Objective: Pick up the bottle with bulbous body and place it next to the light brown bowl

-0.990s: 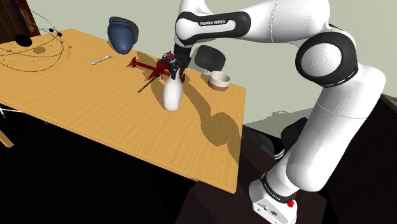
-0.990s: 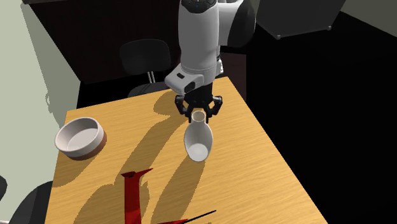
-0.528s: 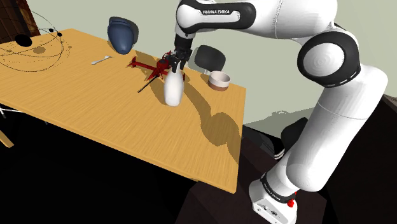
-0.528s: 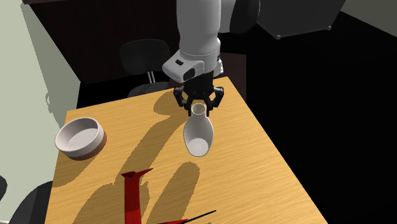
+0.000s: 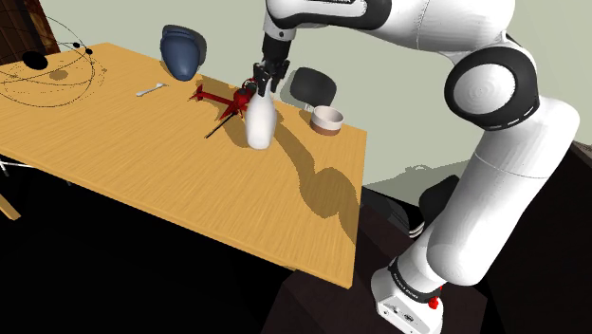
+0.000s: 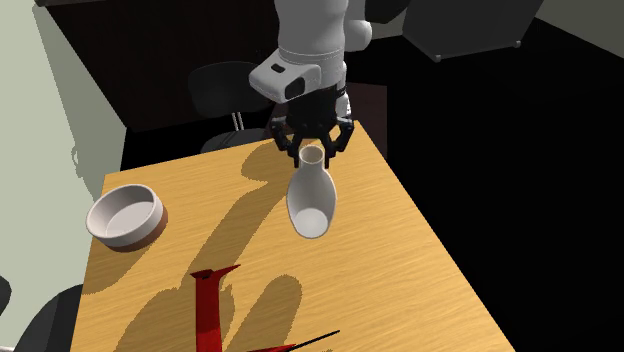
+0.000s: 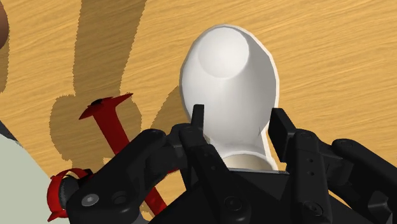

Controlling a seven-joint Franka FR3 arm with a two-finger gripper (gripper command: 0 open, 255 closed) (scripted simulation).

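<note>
white bulbous bottle (image 6: 311, 205): upright, long axis vertical, looks just clear of wooden table (image 6: 420, 290) | black two-finger gripper (image 6: 313, 152): clamped on its neck from above | pale round bowl, brownish outside (image 6: 125, 215): well apart, toward second exterior view's left, bare tabletop between | red toy aircraft (image 6: 208, 305): off that path | risk: bowl sits near table edge

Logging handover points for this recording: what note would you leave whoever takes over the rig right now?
The gripper is shut on the white bottle at its neck.
The bottle hangs above the wooden table, off its surface.
The light brown bowl sits on the table, apart, towards the second exterior view's left.
Done: pick-up. Left: carry it over, set it beside the bowl, release.
</note>
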